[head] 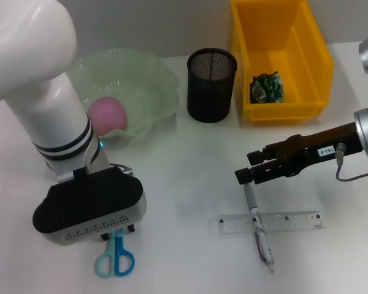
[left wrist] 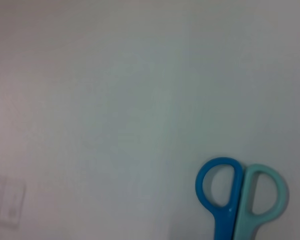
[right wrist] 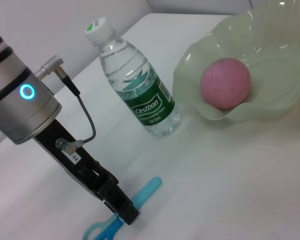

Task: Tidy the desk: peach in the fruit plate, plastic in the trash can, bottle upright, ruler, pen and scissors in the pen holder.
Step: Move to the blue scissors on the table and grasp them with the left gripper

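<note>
The blue and light-blue scissors (head: 115, 258) lie on the desk (head: 184, 159) near the front edge. My left gripper (right wrist: 123, 213) is down at their blades, with the handles (left wrist: 240, 192) sticking out. The right gripper (head: 250, 165) hovers open just above the top end of the grey pen (head: 258, 225), which lies across the clear ruler (head: 294, 220). The pink peach (head: 107, 114) rests in the pale-green fruit plate (head: 148, 72). The bottle (right wrist: 140, 87) stands upright beside that plate, hidden behind my left arm in the head view. Crumpled plastic (head: 267, 87) lies in the yellow trash can (head: 294, 43).
The black mesh pen holder (head: 211, 86) stands between the fruit plate and the trash can, at the back middle. My left arm's white body (head: 43, 92) blocks the left side of the desk in the head view.
</note>
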You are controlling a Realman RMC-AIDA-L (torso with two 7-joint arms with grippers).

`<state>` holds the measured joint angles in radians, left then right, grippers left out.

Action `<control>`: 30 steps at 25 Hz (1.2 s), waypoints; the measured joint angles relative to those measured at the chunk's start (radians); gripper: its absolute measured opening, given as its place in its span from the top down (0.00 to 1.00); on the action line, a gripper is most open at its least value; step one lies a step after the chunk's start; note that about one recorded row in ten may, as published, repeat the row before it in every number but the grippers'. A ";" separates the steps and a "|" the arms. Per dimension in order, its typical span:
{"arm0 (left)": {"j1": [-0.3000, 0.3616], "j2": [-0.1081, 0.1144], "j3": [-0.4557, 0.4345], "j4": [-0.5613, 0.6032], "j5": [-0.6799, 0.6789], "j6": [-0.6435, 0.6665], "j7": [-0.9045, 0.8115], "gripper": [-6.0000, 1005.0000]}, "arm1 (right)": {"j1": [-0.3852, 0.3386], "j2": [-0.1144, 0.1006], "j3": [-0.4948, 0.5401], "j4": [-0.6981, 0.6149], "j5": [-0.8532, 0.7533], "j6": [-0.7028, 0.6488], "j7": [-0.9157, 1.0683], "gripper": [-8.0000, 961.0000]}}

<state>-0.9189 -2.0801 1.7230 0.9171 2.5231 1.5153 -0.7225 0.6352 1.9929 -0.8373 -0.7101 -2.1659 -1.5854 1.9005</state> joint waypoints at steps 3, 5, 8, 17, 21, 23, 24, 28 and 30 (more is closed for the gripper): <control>-0.002 0.000 0.000 -0.005 0.000 -0.004 0.000 0.56 | -0.001 0.000 -0.001 0.000 0.000 0.000 0.000 0.16; -0.002 0.000 0.000 -0.006 0.000 -0.005 0.000 0.56 | -0.001 0.000 -0.002 0.000 0.000 0.001 0.000 0.16; -0.001 0.000 0.000 -0.006 0.000 -0.007 0.000 0.56 | -0.001 0.000 -0.002 0.000 0.000 0.001 0.000 0.16; 0.002 0.000 0.000 -0.006 -0.001 -0.009 0.000 0.56 | 0.000 0.000 -0.001 0.000 0.000 0.001 0.000 0.16; 0.002 0.000 0.003 -0.006 -0.001 -0.009 -0.001 0.56 | 0.000 -0.001 -0.001 0.000 0.000 0.001 -0.003 0.16; 0.002 0.000 0.004 -0.006 -0.001 -0.009 -0.003 0.56 | 0.000 -0.001 0.001 0.000 0.000 0.000 -0.007 0.16; 0.002 0.000 0.004 -0.006 -0.001 -0.009 -0.003 0.56 | 0.000 -0.002 0.002 0.000 0.000 -0.001 -0.008 0.16; 0.000 0.000 0.007 -0.006 -0.001 -0.009 -0.006 0.57 | 0.000 -0.002 0.002 0.000 0.000 -0.001 -0.009 0.16; -0.001 0.000 0.007 -0.006 -0.001 -0.009 -0.006 0.57 | 0.000 -0.002 0.002 0.000 0.000 -0.001 -0.009 0.16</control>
<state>-0.9195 -2.0801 1.7304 0.9111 2.5218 1.5063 -0.7286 0.6356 1.9910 -0.8349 -0.7102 -2.1658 -1.5868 1.8918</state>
